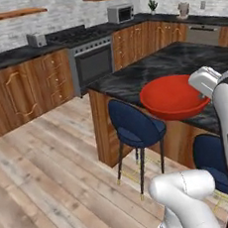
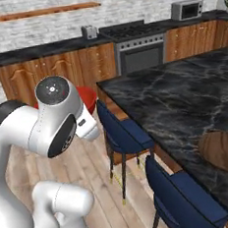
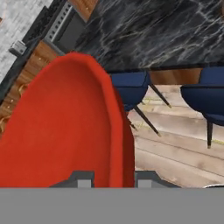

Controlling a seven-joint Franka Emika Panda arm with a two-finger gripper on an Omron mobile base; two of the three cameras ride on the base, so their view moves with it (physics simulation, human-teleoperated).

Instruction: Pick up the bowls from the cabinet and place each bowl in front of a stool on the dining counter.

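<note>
My gripper (image 3: pixel 114 179) is shut on the rim of the glossy red bowl (image 1: pixel 173 98), which hangs tilted at the near edge of the dining counter (image 1: pixel 146 70), above and just right of a navy stool (image 1: pixel 135 126). The bowl's rim runs between the two fingertips (image 3: pixel 85 180) in the hand view. From the right base view a slice of the red bowl (image 2: pixel 89 99) shows behind my arm. The dark brown bowl (image 2: pixel 223 151) rests on the black marble top (image 2: pixel 183 94), in front of the nearer stool (image 2: pixel 186 198). The cabinet is in view.
A second stool (image 1: pixel 210 156) stands right of the first, partly behind my arm. Base cabinets, an oven (image 1: pixel 93 63), a toaster (image 1: pixel 36 40) and a microwave (image 1: pixel 120 13) line the far wall. Open wooden floor (image 1: pixel 52 167) lies left of the island.
</note>
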